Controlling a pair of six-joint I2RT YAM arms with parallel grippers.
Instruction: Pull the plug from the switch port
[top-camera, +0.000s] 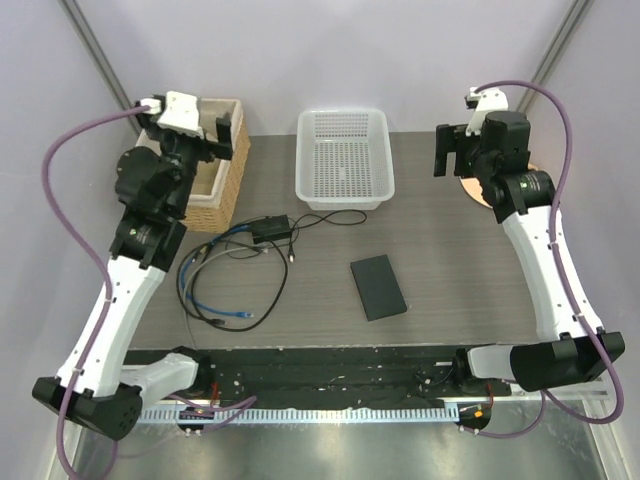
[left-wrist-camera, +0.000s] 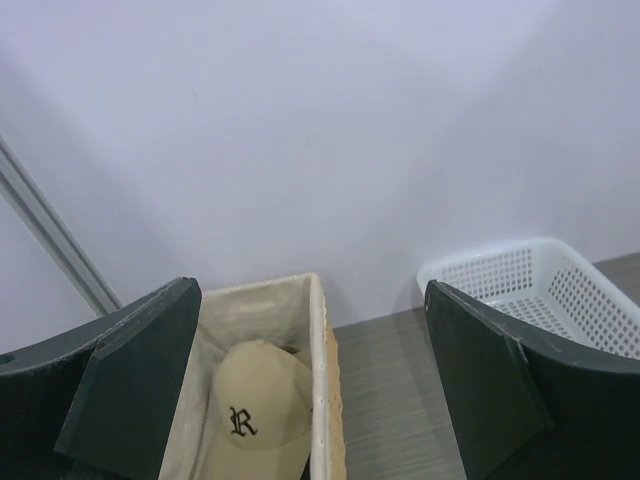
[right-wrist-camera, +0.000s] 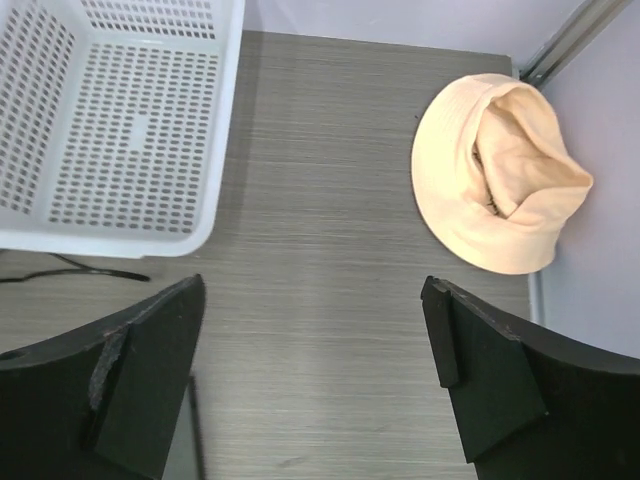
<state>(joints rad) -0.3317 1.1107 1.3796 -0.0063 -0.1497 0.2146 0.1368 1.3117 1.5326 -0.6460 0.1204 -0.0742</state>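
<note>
Plainly the matter turns on where the switch box (top-camera: 378, 287) lies from each arm. It rests flat on the table (top-camera: 470, 280), left of centre. Its long axis runs near the 9-to-3 line, so its narrow edges face roughly those ways. From the right gripper (top-camera: 450, 152), raised near the far right of the table, the box sits at about 8 o'clock. From the left gripper (top-camera: 228, 138), raised over the wicker basket (top-camera: 232, 190), it sits between 4 and 5 o'clock and nearer. I judge the left arm the nearer one. Both grippers are empty: the right wrist view shows its fingers (right-wrist-camera: 150, 370) spread wide over bare table, and the left wrist view shows its fingers (left-wrist-camera: 130, 380) spread the same way above the basket. The plug and the port are too small to make out. In the top view cords from the tangle (top-camera: 220, 285) can be seen reaching the box, but which narrow edge to approach cannot be told.
</note>
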